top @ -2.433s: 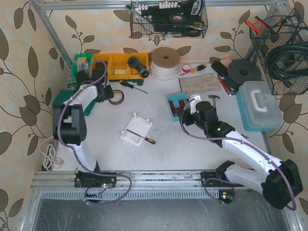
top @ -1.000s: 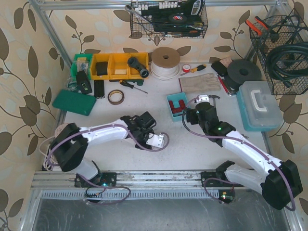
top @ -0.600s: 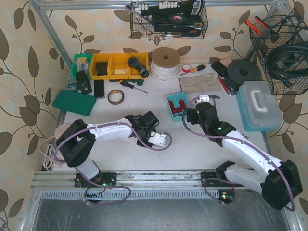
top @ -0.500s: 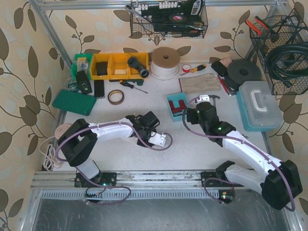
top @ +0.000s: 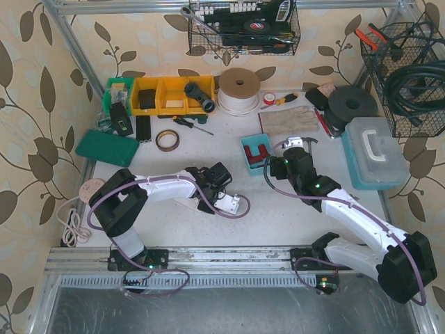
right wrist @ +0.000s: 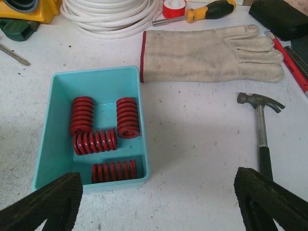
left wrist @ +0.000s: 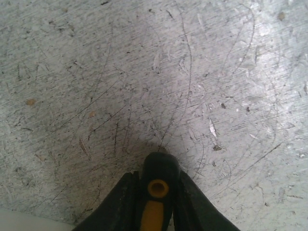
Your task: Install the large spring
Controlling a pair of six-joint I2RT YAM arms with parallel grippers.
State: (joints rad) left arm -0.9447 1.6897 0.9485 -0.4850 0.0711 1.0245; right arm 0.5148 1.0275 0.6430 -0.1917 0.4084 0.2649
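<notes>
Nearest, and to the near left of the teal plastic tray (right wrist: 103,89), the left arm lies low across the scratched grey worktop (left wrist: 192,72) with its elbow folded back. Its left pincer (left wrist: 156,192) is closed about a black-and-yellow screwdriver handle (left wrist: 155,172), beside a white peg plate (top: 233,203). The right arm reaches from the near right corner toward the tray, and the right pincer (right wrist: 156,180) hangs wide apart just to the right of the tray. Four red coil springs (right wrist: 127,118) lie inside the tray. Right of the tray lies a steel hammer (right wrist: 260,130). Beyond the tray is a canvas glove (right wrist: 211,53).
</notes>
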